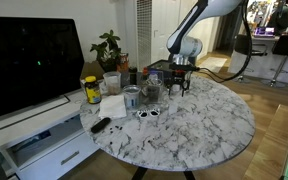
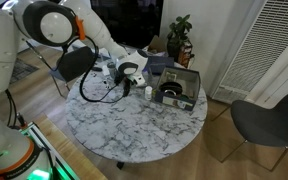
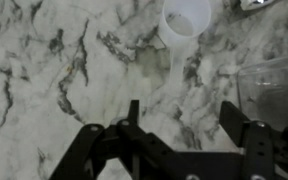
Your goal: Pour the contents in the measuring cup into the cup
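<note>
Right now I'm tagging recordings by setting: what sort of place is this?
Probably a home living or dining room: a round marble table, a large TV on a low white stand, and a potted plant.

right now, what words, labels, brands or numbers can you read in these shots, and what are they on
No text can be read in any view.
Jar with yellow lid: has a label, too small and blurred to read.
White cup: no print shows in the wrist view.
</note>
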Action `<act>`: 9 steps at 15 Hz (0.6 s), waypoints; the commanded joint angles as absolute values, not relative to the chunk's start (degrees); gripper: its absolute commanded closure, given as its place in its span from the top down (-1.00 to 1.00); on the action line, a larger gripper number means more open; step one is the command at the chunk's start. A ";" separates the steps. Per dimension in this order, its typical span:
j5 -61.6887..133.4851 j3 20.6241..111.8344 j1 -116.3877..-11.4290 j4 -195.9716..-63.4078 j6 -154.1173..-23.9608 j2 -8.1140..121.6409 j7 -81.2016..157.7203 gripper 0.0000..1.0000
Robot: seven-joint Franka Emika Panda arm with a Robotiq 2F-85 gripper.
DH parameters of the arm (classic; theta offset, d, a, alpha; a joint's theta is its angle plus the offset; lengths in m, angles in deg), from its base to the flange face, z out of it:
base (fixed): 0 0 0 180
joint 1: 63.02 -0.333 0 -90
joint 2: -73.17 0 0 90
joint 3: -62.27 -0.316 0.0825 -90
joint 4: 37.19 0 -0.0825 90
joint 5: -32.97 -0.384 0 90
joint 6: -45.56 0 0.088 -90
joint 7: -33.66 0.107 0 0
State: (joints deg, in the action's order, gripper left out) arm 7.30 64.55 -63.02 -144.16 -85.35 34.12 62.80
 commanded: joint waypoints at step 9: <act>31.90 65.62 -70.14 -166.86 -93.89 66.20 58.74 1.00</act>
